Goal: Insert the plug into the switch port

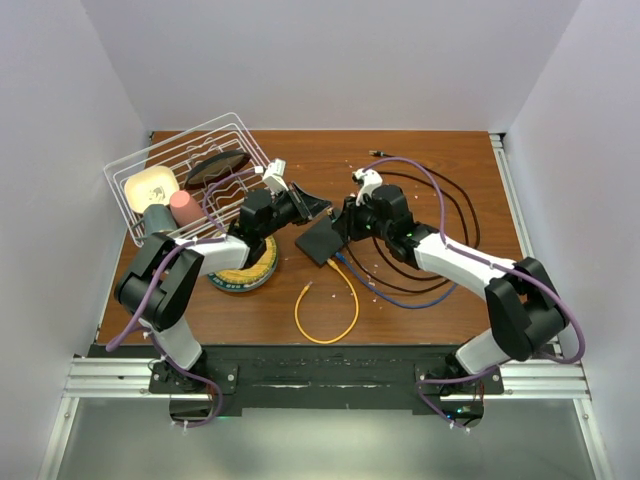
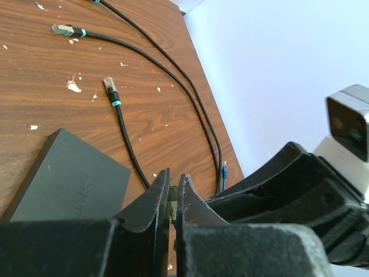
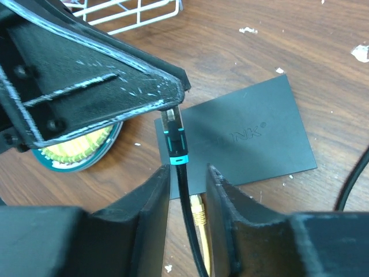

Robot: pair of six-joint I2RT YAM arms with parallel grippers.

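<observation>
The plug point(image 3: 174, 135) is black with a teal band, and its cable hangs down from it. My left gripper point(image 2: 173, 176) is shut on the plug's metal tip, a little above the flat black switch box point(image 3: 253, 138). My right gripper point(image 3: 188, 170) straddles the cable just below the teal band. Its jaws are apart, with a gap still showing on the right side. In the top view both grippers meet over the box point(image 1: 320, 240). The switch port itself is hidden on the box's narrow edge. A yellow plug point(image 3: 198, 210) meets that edge.
A white wire basket point(image 1: 190, 180) holding dishes and a pink cup point(image 1: 185, 208) stands at the back left. A round yellow-green plate point(image 1: 245, 270) lies under the left arm. Yellow point(image 1: 330, 310), blue point(image 1: 400, 298) and black point(image 1: 455, 205) cables lie looped on the wooden table.
</observation>
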